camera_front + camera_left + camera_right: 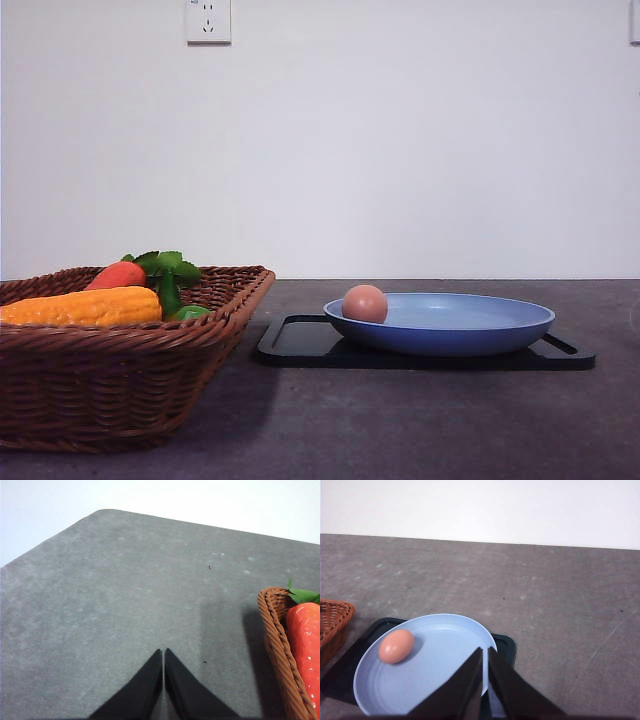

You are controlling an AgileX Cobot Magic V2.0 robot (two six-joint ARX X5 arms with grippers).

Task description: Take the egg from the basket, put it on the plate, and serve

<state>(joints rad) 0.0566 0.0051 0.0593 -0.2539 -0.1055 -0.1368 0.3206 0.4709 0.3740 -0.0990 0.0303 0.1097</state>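
The pinkish-brown egg point(365, 303) point(396, 646) lies in the light-blue plate point(470, 330) point(440, 680), close to the rim on the basket's side. The brown wicker basket point(150, 360) point(277, 650) point(332, 620) stands at the left of the table. My right gripper point(485, 652) is shut with nothing in it and hovers short of the plate's rim, away from the egg. Over bare table beside the basket's corner, my left gripper point(163, 652) is also shut and empty.
The plate rests on a flat black tray point(300, 345) point(342, 670). Inside the basket lie a red-orange carrot point(115, 276) point(305, 645) with green leaves and a yellow corn cob point(85, 307). The dark grey table point(400, 430) extends to a white wall behind.
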